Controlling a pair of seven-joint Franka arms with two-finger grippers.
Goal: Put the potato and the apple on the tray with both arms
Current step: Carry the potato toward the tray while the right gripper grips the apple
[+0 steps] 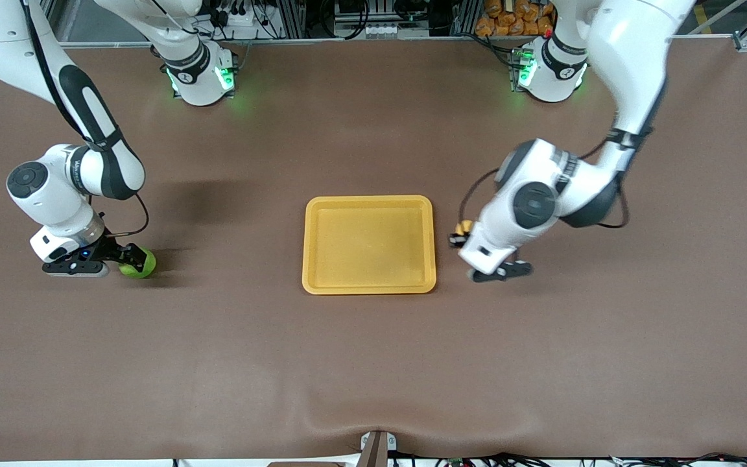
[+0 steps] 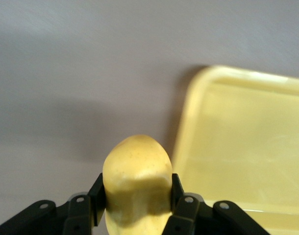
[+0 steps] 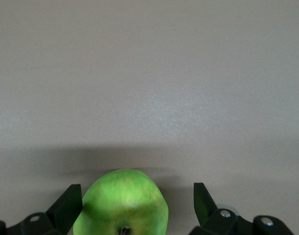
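With the left gripper (image 2: 136, 208) clamped on the potato (image 2: 137, 183) just beside the tray (image 1: 369, 244), it needed carrying over the rim, while the right gripper (image 3: 137, 205), fingers wide around the apple (image 3: 122, 203), needed closing squarely.

Both arms are glossy white with black joint caps and black bands, thin black cables looping along them. Their bases glow green. Each ends in a black two-fingered pincer, the left pincer (image 2: 137, 215) and the right pincer (image 3: 135, 208), with small silver screws.

Even overhead light; soft shadows on the table (image 1: 373, 363); motion blur on the left arm (image 1: 626, 84); hazy wrist views
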